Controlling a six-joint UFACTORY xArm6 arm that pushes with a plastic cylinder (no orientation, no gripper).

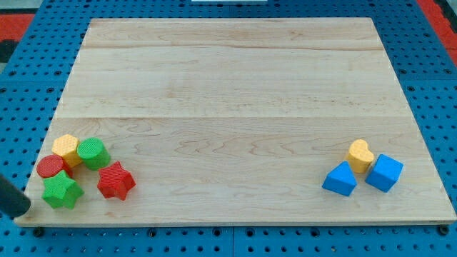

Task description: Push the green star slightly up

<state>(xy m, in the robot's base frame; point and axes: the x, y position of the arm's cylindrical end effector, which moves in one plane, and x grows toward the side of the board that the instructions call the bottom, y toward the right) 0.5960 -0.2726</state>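
The green star (62, 190) lies near the bottom left corner of the wooden board (228, 78). My tip (27, 208) is at the view's bottom left, just left of and slightly below the green star, with a small gap between them. The dark rod enters from the view's left edge. A red cylinder (51, 166) sits directly above the star and touches it. A red star (116, 180) lies to the right of the green star.
A yellow hexagonal block (66, 148) and a green cylinder (93, 153) sit above the red cylinder in the same cluster. At the bottom right are a yellow heart (360, 155), a blue triangle (340, 179) and a blue cube (384, 173). A blue pegboard (28, 86) surrounds the board.
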